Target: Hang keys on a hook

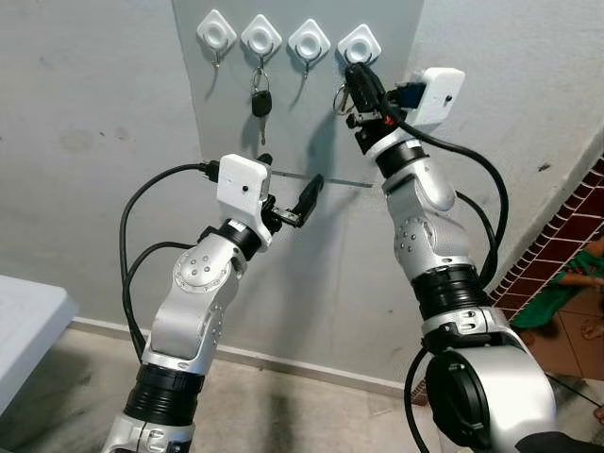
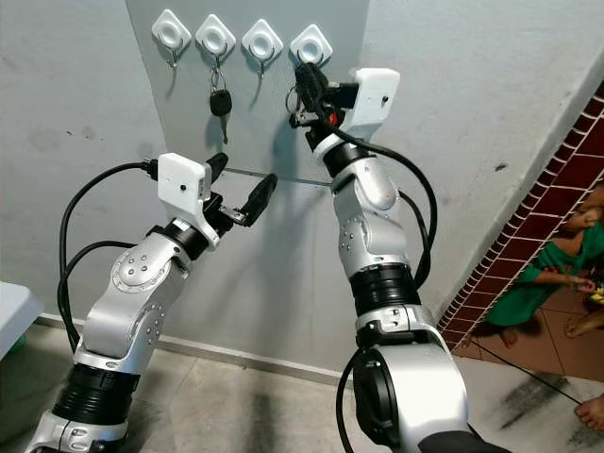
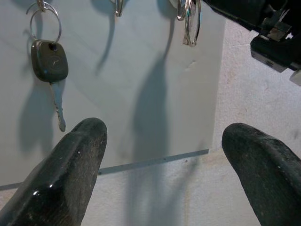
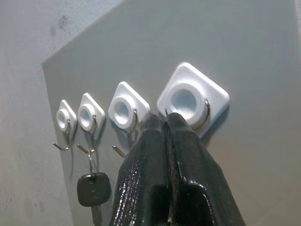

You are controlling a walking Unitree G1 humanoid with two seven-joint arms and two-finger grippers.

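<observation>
Keys are in two places on the grey board [image 1: 302,113] that carries four white hooks in a row near its top edge. One black-headed key [image 1: 260,102] hangs on its ring from the second hook from the board's left edge [image 1: 260,38], with its blade pointing down. The other item is a metal key ring [image 1: 341,97] at the hook nearest the board's right edge [image 1: 360,43]; it hangs just below that hook, touching the right gripper.

The right gripper [image 1: 359,71] is raised up to this hook. In the right wrist view its two black fingers [image 4: 155,155] are pressed together, tips just under the white base of the hook, and a thin wire curves around their tips. I cannot tell if the ring is pinched between the fingers or already lies on the hook.

The left gripper [image 1: 288,189] is lower, near the bottom edge of the board, with its fingers [image 3: 70,165] spread wide apart and nothing between them. It points toward the board, well apart from the hanging key.

A person in green clothes [image 2: 557,274] sits on the floor at the right, beside a brick wall [image 2: 557,189].
</observation>
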